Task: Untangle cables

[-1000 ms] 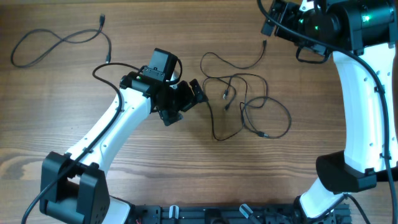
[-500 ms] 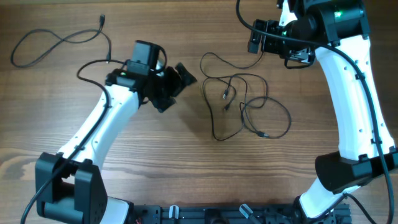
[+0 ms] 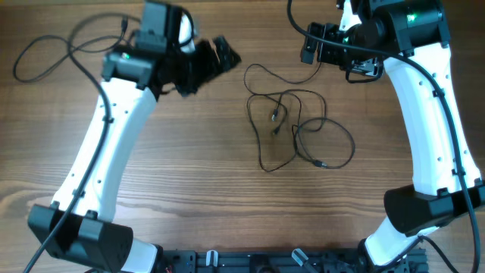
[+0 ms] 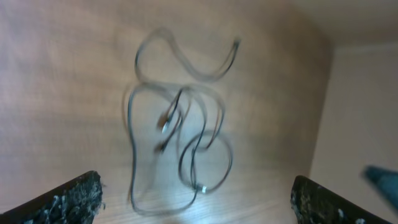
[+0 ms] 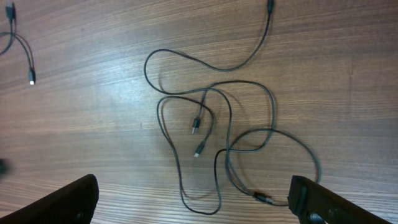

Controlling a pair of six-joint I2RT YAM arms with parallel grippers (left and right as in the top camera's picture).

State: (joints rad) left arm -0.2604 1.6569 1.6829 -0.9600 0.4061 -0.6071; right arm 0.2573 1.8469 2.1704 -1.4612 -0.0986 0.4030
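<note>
The tangled cables [image 3: 292, 125] lie as thin black loops with small plug ends on the wooden table's centre right. They appear blurred in the left wrist view [image 4: 180, 124] and sharp in the right wrist view [image 5: 217, 124]. My left gripper [image 3: 212, 67] hangs high up, left of the tangle, open and empty [image 4: 199, 211]. Above the tangle's far side is my right gripper [image 3: 337, 54], also open with nothing between its fingers [image 5: 199, 208]. Neither gripper touches a cable.
A separate thin black cable [image 3: 45, 57] lies spread out at the far left of the table, partly under the left arm; its plug end [image 5: 31, 79] shows at the right wrist view's left edge. The table's right edge [image 4: 323, 112] shows in the left wrist view.
My left arm has lifted and swung back towards the far left, away from the tangle. The right arm came down a little, then held still. The cables have not moved.
</note>
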